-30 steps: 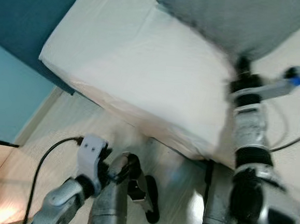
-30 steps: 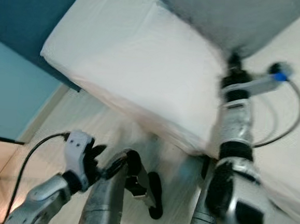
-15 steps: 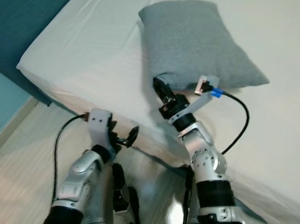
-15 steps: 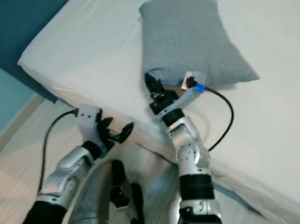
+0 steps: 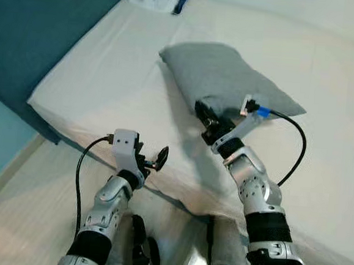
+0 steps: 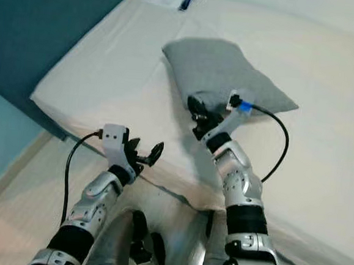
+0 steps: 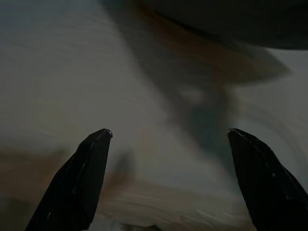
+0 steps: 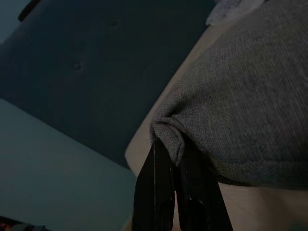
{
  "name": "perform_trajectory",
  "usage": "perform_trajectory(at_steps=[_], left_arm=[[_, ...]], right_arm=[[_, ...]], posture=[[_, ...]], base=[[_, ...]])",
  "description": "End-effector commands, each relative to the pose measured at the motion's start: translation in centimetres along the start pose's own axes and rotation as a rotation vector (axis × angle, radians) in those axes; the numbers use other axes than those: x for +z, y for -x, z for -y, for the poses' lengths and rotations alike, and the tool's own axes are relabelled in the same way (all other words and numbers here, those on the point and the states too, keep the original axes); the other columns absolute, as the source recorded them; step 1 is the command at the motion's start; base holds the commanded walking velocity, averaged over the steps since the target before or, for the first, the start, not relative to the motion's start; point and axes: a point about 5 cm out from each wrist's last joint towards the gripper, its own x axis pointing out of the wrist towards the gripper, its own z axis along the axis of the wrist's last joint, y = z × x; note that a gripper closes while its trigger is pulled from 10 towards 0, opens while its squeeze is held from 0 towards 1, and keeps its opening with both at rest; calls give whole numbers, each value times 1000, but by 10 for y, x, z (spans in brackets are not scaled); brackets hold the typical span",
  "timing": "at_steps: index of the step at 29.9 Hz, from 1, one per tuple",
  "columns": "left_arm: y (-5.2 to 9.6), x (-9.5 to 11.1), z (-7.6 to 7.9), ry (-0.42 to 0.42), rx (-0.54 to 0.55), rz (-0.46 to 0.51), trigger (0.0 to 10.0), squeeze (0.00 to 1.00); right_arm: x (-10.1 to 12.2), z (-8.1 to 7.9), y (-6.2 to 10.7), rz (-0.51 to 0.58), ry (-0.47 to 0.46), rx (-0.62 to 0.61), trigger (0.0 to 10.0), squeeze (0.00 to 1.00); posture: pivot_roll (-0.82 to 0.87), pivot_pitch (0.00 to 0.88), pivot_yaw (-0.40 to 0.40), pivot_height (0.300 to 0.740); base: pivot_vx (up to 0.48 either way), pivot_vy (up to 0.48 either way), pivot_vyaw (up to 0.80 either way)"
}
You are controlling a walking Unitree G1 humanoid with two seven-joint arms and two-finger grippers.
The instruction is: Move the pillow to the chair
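Right wrist view: right hand (image 8: 174,166) pinching pillow (image 8: 240,106) corner

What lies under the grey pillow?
The grey pillow is being lifted off the bed's white sheet, its near corner pinched by the right gripper. Whatever lies beneath its middle is hidden by the pillow itself.

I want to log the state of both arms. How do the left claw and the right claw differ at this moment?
The left claw is open and holds nothing, while the right claw is shut on a corner of the grey pillow. The left claw hangs at the edge of the bed, off the mattress; the right claw reaches over it. Both have black fingers.
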Motion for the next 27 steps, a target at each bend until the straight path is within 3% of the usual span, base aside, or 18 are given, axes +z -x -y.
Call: perform_trajectory(at_steps=[1, 17, 20, 22, 24, 25, 26, 27], left_arm=[[7, -15, -12, -23, 49, -57, 10000, 0], [25, -45, -45, 38, 232, -177, 10000, 0], [33, -55, -51, 45, 274, -228, 10000, 0], [48, -73, -59, 58, 328, -314, 10000, 0], [54, -79, -61, 62, 346, -345, 10000, 0], [65, -90, -64, 70, 378, -405, 10000, 0], [72, -96, -65, 71, 390, -436, 10000, 0], [78, -101, -66, 74, 404, -464, 10000, 0]], right_arm=[[-14, 1, 0, -38, -8, 1, 0, 0], [-52, 16, 9, -160, -5, -60, 0, 0], [-67, 25, 16, -207, -7, -111, 0, 0], [-94, 41, 36, -298, 2, -213, 0, 0], [-103, 46, 43, -337, 8, -250, 0, 0], [-119, 53, 60, -407, 11, -305, 2196, 0], [-125, 56, 67, -432, 7, -325, 9725, 0], [-130, 58, 74, -451, 0, -339, 10000, 0]], posture=[[-224, 121, 71, 661], [-213, 51, 56, 736], [-206, 42, 55, 740], [-200, 37, 53, 740], [-200, 37, 53, 740], [-196, 33, 51, 740], [-191, 34, 50, 740], [-189, 34, 50, 740]], base=[[0, 0, 0], [0, 0, 0], [0, 0, 0], [0, 0, 0], [0, 0, 0], [0, 0, 0], [0, 0, 0], [0, 0, 0]])
